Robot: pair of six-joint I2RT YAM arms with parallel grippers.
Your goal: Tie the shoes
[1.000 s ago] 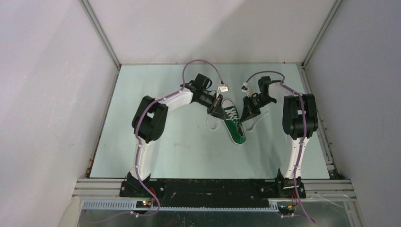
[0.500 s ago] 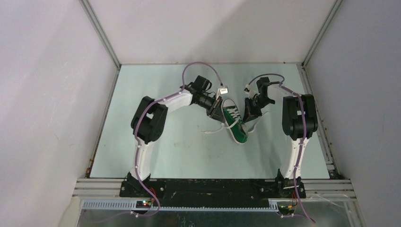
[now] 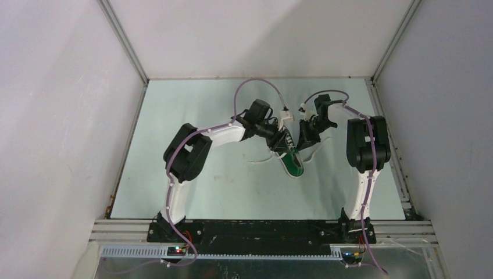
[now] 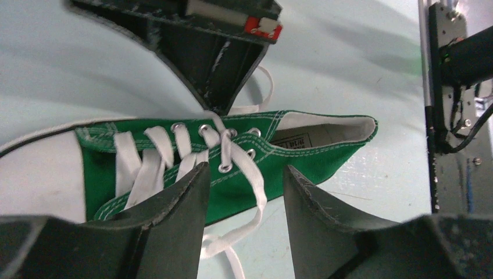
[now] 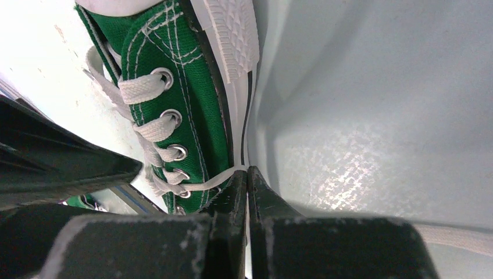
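The right gripper point(image 5: 247, 174) had its two fingers pressed tight together, with a thin white lace point(image 5: 215, 177) pinched between them. That lace ran straight from the pinch to the holes on the side of the green shoe point(image 5: 192, 99).

The left gripper point(image 4: 244, 168) had its fingers wide apart. They hung over the laced part of the shoe, and the other lace point(image 4: 256, 186) drooped down through the gap between them. Nothing was held there.

The shoe lay on the table point(image 3: 192, 174), toward the far middle. It sat right between the two grippers, with its white toe pointing away from the arms' bases.

I think a few things could go wrong. The pinch was very thin, so a hard pull could make the lace slip out. The shoe looked light and nothing held it down, so a pull could drag it or tip it over. The open fingers could also grab green cloth and miss the lace.

From above, the grippers covered the toe and most of the laces. The loose lace ends ran out of the close views. I saw no knot. I could not tell if the shoe lay flat or leaned on its side.
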